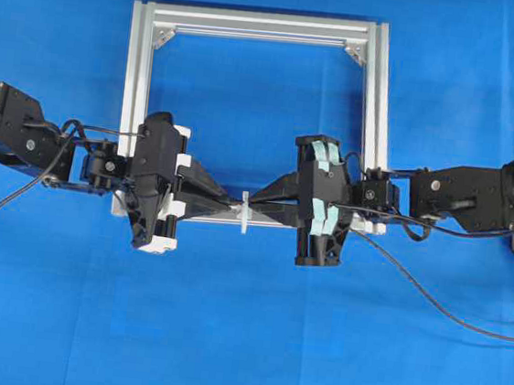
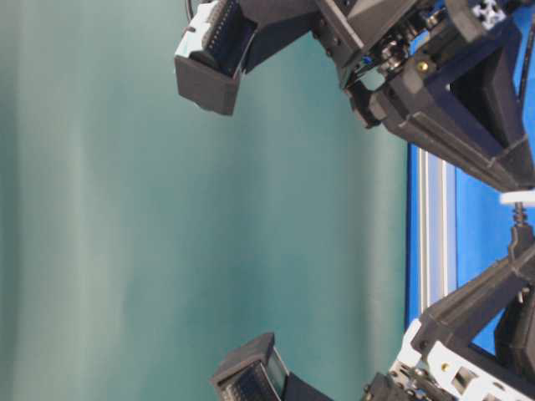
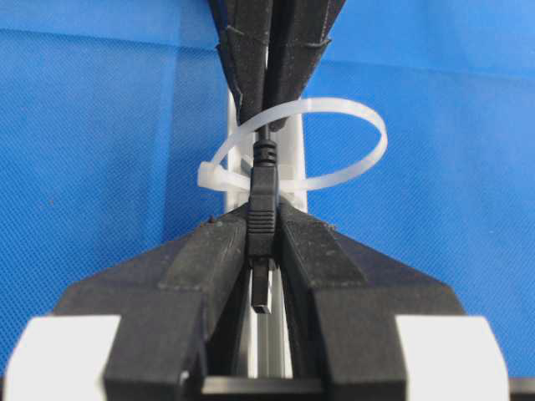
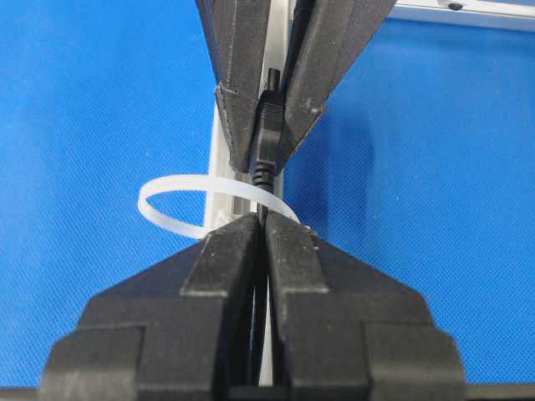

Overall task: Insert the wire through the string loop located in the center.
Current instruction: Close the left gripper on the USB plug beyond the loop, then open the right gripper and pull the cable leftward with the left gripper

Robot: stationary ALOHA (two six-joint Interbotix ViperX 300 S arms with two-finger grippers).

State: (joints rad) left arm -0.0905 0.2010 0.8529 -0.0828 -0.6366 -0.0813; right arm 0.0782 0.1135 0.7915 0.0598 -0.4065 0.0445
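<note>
A blue tabletop (image 1: 223, 336) is seen from overhead, with a square silver frame (image 1: 372, 103) lying flat on it. Two black arms are stretched in from either side along the near bar of the frame, and their tips are brought together at its middle.

The left gripper (image 3: 261, 242) is seen in the left wrist view with its fingers (image 3: 213, 251) closed on the plug end of the wire (image 3: 262, 180); the plug's metal tip is pointed back between the fingers towards the camera. The right gripper (image 4: 261, 225) is seen in the right wrist view with its fingers (image 4: 230, 251) closed on the thin cable just behind the plug.

The string loop (image 3: 334, 142), a thin white band, is held upright at the middle of the frame's near bar, between the two grippers. In both wrist views the wire is seen passing through the loop, with the plug on the left gripper's side.
</note>
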